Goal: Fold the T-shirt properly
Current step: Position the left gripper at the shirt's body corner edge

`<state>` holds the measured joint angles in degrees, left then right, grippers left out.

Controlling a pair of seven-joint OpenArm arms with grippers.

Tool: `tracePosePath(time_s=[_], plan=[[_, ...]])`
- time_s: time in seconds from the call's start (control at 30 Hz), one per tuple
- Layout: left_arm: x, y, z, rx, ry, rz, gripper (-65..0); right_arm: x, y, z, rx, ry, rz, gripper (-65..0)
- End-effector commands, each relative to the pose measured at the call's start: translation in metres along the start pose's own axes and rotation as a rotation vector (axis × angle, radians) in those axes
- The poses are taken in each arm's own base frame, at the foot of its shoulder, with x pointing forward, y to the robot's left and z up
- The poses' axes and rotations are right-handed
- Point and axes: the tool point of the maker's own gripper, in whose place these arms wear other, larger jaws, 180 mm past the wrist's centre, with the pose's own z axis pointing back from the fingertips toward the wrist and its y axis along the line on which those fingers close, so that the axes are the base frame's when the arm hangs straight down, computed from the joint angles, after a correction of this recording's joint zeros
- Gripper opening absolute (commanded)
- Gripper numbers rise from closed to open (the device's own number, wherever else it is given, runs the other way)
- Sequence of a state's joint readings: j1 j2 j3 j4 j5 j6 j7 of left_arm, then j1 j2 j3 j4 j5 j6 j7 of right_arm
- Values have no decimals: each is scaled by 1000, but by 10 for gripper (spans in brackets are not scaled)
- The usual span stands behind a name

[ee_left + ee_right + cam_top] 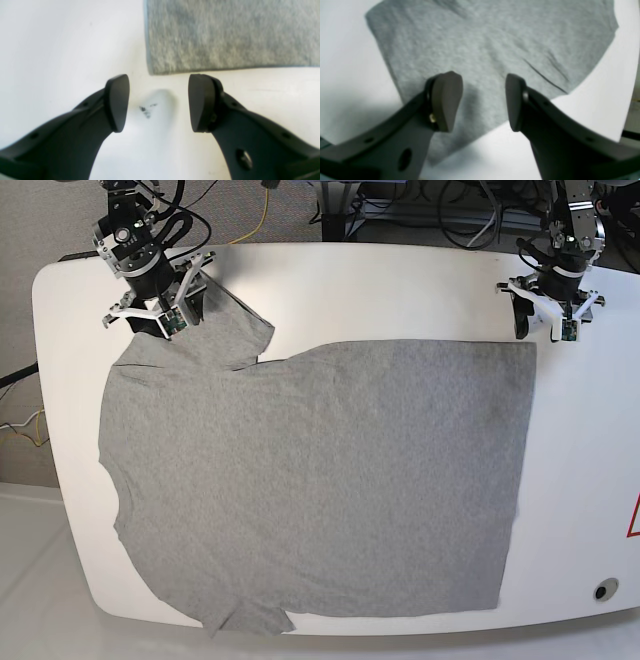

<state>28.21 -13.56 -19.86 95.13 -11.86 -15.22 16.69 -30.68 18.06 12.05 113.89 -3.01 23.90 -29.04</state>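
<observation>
White table (400,290), rounded corners, grey carpet + cables behind. T-shirt (320,480) spread flat across most of it, heather grey, hem twd the right in base view, sleeves on the left. Left gripper (159,103) just off the hem corner over bare tabletop — jaws apart, nothing btwn them. Right gripper (483,101) over the far sleeve, jaws apart too, fabric underneath but not pinched. Small dark smudge (146,111) on table under left claw.
</observation>
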Motion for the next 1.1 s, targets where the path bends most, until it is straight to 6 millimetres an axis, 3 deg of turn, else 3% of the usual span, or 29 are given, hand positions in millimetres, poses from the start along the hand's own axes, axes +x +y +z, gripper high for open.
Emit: tracePosePath(time_s=[0.0, 0.37, 0.5, 0.57, 0.77, 1.07], plan=[[12, 4, -3, 5, -40, -3, -297, 7, -14, 5, -50, -24, 20, -339], [0, 13, -16, 20, -6, 63, -296, 5, 1, 1, -11, -21, -1, -338], [-2, 13, -17, 19, 1, 67, -297, 4, 5, 0, 1, -19, 1, -338], [-5, 10, -13, 12, 10, 55, -297, 6, 19, -2, 38, -15, 25, -336], [-8, 8, -12, 10, 17, 58, -298, 3, 25, -3, 56, -9, 29, -336], [-10, 9, -13, 13, 25, 67, -300, 1, -3, 3, -21, -13, -36, -330]])
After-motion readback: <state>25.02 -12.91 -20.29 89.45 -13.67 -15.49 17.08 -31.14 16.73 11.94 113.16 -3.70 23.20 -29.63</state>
